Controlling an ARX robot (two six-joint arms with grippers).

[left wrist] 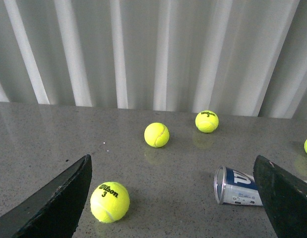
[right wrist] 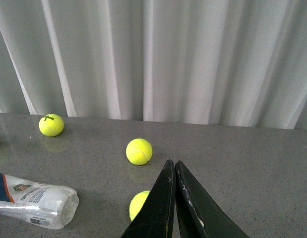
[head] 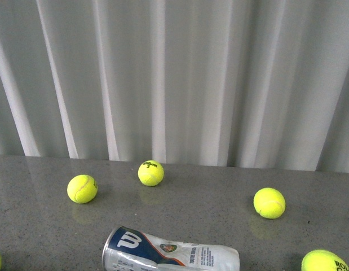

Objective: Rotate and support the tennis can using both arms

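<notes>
The tennis can (head: 171, 255) lies on its side at the near edge of the grey table, metal-rimmed open end to the left, crumpled closed end to the right. The left wrist view has the tennis can (left wrist: 236, 187) with its rim showing, partly behind one black finger (left wrist: 284, 196). My left gripper (left wrist: 173, 198) is open and holds nothing. In the right wrist view the dented closed end of the tennis can (right wrist: 36, 202) lies off to one side. My right gripper (right wrist: 172, 166) is shut, empty, above the table. Neither arm appears in the front view.
Yellow-green tennis balls lie about the table: (head: 82, 188), (head: 150, 173), (head: 269, 202), and one at the near right corner (head: 325, 261). A Wilson ball (left wrist: 109, 201) sits by my left finger. Another ball (right wrist: 138, 204) is half hidden behind my right fingers. White curtains hang behind.
</notes>
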